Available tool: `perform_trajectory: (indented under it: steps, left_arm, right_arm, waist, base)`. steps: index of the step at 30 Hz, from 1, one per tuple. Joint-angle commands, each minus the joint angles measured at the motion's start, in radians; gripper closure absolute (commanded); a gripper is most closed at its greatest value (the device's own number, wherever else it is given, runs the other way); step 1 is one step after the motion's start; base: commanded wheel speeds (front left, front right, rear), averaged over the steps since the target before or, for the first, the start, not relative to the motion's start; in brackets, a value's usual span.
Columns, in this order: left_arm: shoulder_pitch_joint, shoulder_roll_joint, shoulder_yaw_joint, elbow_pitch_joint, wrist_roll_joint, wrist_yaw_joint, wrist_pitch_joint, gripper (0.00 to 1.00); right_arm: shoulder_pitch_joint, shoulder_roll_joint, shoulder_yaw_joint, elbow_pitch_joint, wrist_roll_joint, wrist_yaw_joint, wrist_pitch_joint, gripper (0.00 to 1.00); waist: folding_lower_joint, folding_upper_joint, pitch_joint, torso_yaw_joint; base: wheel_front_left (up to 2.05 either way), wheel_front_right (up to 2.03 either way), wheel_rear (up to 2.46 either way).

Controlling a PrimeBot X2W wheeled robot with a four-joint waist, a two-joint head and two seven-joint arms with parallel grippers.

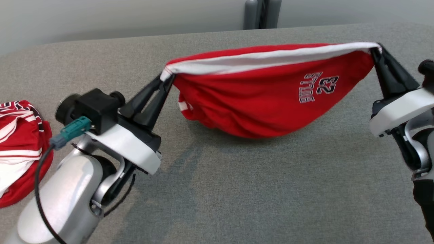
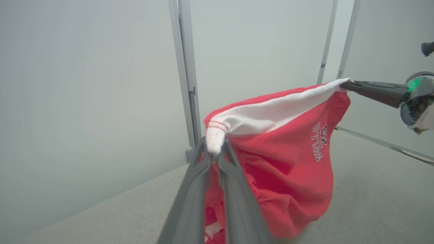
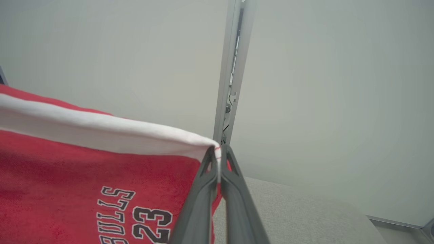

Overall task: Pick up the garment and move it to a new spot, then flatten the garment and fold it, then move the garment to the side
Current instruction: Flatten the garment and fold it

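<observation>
The garment (image 1: 264, 98) is red with a white waistband and "BULLS 23" printed on it. It hangs stretched between my two grippers above the grey table, its bottom sagging toward the surface. My left gripper (image 1: 168, 76) is shut on the waistband's left end; in the left wrist view my left gripper (image 2: 214, 149) pinches the white corner of the garment (image 2: 288, 162). At the far right my right gripper (image 1: 375, 49) is shut on the other end. The right wrist view has my right gripper (image 3: 218, 152) clamped on the white band of the garment (image 3: 84, 176).
A second red and white garment (image 1: 18, 145) lies crumpled at the left edge of the grey table (image 1: 254, 189). Dark posts (image 1: 262, 13) stand behind the table's far edge against a pale wall.
</observation>
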Motion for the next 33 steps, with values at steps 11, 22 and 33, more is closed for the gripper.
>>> perform_trajectory:
  steps: [11, 22, 33]
  left_arm:
    - [-0.115, 0.096, 0.126, -0.188, 0.05, 0.079, 0.009, 1.0]
    - [-0.182, 0.103, 0.12, -0.152, 0.01, 0.038, 0.055, 1.0]
    - [-0.492, 0.018, 0.087, 0.264, 0.007, -0.095, -0.002, 1.0]
  right_arm:
    - [0.02, -0.014, -0.134, -0.406, 0.006, 0.0, 0.208, 1.0]
    - [0.006, 0.014, -0.156, -0.461, 0.031, 0.0, 0.303, 1.0]
    - [-0.326, 0.035, -0.106, -0.135, 0.048, -0.001, 0.217, 1.0]
  waist:
    - [-0.0001, 0.0, -0.077, -0.002]
    - [-0.0001, 0.0, -0.059, 0.008]
    - [-0.0001, 0.0, 0.039, -0.011]
  base:
    - [0.0, 0.0, 0.0]
    - [0.0, 0.0, 0.0]
    - [0.0, 0.0, 0.0]
